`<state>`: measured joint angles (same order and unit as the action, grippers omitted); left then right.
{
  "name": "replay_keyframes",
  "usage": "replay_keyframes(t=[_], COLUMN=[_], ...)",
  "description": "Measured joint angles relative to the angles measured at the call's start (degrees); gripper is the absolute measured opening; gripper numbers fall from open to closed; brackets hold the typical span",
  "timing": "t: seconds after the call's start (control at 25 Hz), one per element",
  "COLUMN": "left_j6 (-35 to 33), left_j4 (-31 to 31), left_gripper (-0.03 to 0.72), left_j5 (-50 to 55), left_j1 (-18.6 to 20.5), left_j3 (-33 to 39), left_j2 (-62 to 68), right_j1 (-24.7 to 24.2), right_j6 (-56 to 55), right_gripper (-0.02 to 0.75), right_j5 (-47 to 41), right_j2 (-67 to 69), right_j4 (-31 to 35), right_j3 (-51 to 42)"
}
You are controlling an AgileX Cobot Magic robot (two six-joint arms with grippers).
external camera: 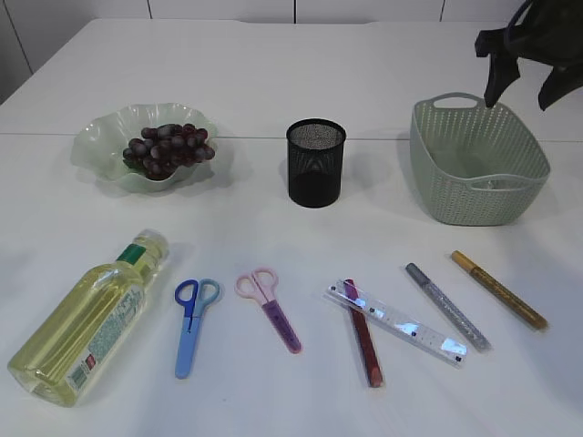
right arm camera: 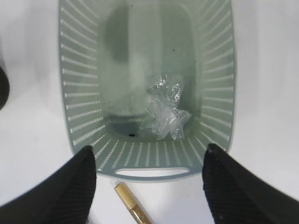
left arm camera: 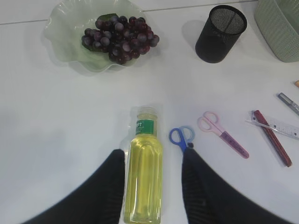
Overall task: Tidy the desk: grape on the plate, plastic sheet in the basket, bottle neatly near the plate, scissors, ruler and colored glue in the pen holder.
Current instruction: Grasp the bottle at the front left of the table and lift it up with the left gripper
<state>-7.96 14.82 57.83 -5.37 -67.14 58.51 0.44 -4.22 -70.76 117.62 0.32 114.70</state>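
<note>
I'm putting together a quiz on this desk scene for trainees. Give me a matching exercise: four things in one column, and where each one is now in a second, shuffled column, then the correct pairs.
Things:
1. grapes
2. plastic sheet
3. bottle
4. pen holder

Places:
A. lying on its side at the table's front left
B. standing between the plate and the basket
C. on the plate
D. crumpled inside the basket

Pairs: 1-C, 2-D, 3-A, 4-B
</note>
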Motion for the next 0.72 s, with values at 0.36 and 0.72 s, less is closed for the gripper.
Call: replay_keyframes(t=[0.36, 0.72], left_j6=[0.0, 0.0], left_j4=[-0.62, -1.3], left_gripper=[0.372, 0.551], left_j5=[5.97, 10.2], left_j1=[0.0, -2.12], left_j3=[0.0, 0.0], left_j2=[2.68, 12.84], right_j1=[0.0, 0.0], right_j6=[-0.11, -0.11], right_gripper=[0.556, 0.556], right_j5=[-0.13, -0.32], right_j2=[-13.08, -34.72], right_j4=[2.63, 4.66], right_j3=[-13.67, -34.15])
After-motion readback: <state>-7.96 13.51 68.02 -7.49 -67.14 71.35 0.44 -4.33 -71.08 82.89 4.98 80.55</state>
